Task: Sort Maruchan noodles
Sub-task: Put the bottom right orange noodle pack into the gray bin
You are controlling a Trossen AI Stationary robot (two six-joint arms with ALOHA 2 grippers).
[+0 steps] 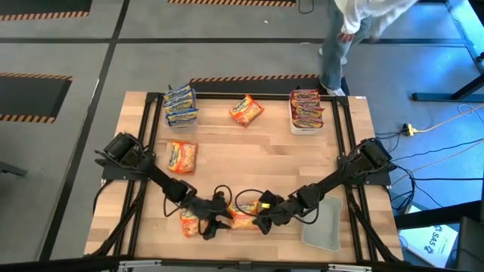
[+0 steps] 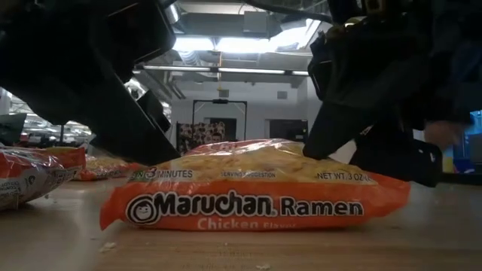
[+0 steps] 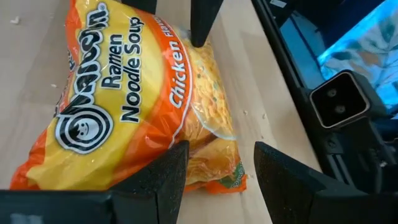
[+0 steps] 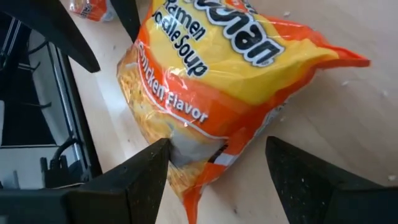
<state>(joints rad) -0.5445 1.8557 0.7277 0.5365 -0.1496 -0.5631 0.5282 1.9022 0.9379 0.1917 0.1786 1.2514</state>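
Now we have both claws, left [image 1: 214, 223] and right [image 1: 261, 219], hovering open at either end of an orange packet [image 1: 242, 219] lying flat near the tabletop's [image 1: 249, 143] front edge, so next, we judge, one must close on it and lift.

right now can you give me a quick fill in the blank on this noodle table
The packet between both grippers is ___ flavor.
The tub at the far right corner holds ___ packets.
The blue-and-yellow packets are stacked at the far ___ corner.
The clear tub beside the right arm is ___.

Answers: chicken; red; left; empty
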